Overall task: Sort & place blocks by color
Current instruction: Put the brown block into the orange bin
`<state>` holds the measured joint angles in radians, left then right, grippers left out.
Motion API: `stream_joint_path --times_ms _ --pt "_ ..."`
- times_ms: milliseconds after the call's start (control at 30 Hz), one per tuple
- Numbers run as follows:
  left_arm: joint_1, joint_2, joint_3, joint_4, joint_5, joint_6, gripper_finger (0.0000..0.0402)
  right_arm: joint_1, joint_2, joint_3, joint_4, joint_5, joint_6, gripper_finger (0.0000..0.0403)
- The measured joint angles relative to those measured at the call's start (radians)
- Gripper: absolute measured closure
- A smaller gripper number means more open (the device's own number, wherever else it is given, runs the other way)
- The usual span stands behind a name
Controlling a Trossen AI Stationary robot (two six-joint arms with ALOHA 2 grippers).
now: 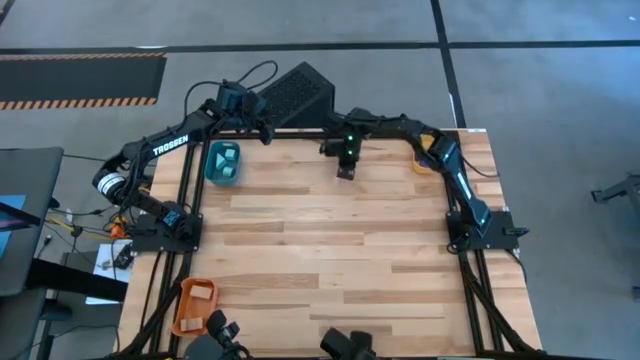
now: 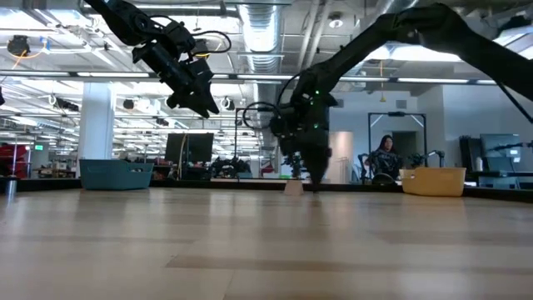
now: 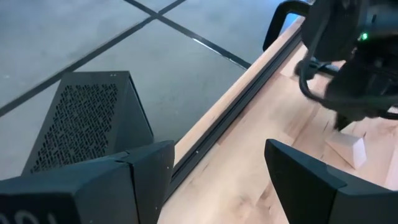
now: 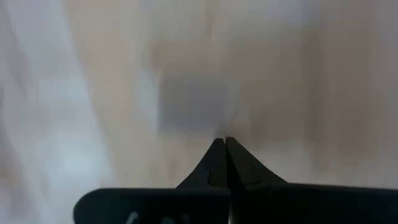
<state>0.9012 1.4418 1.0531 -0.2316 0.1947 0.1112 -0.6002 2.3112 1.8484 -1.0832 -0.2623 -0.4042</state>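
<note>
High view: the wooden table (image 1: 330, 250) is seen from above, with a teal tray (image 1: 223, 162) near the far left corner holding light cyan blocks (image 1: 228, 160), an orange tray (image 1: 193, 305) at the near left edge with two pale tan blocks (image 1: 202, 293) inside, and a yellow-orange tray (image 1: 425, 160) at the far right, partly covered by the right arm. The left gripper (image 1: 262, 128) is raised over the far edge beside the teal tray; the right gripper (image 1: 346, 170) is pointed down at the far middle of the table, its tip over a small dark spot that cannot be made out. Low view: the left gripper (image 2: 204, 102) is held high above the table, fingers spread, nothing between them; the right gripper (image 2: 316, 179) is lowered to the tabletop, closed to a point, with a small pale wood block (image 2: 293, 187) just beside its tip. A person is seated in the room behind. Left wrist view: the left fingers (image 3: 298, 180) are spread wide and empty over the table's far edge; the pale wood block (image 3: 349, 148) lies on the table just under the right arm's wrist. Right wrist view: the right fingers (image 4: 214, 163) are pressed together, empty, the tip at a blurred grey patch on the wood; contact cannot be told.
</note>
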Motion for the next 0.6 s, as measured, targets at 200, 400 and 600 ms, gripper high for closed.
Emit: stream_joint_path --times_ms 200,400,600 --pt "-0.002 0.000 0.000 -0.010 0.000 0.012 0.0164 0.053 -0.042 -0.019 -0.178 -0.060 -0.058 0.0402" --pt "-0.003 0.000 0.000 -0.006 0.002 0.019 0.0164 0.061 -0.109 -0.040 0.087 -0.049 0.020 0.0403" --pt "-0.003 0.000 0.000 -0.005 0.003 0.034 0.0164 0.057 -0.094 -0.039 0.152 -0.042 0.056 0.0403"
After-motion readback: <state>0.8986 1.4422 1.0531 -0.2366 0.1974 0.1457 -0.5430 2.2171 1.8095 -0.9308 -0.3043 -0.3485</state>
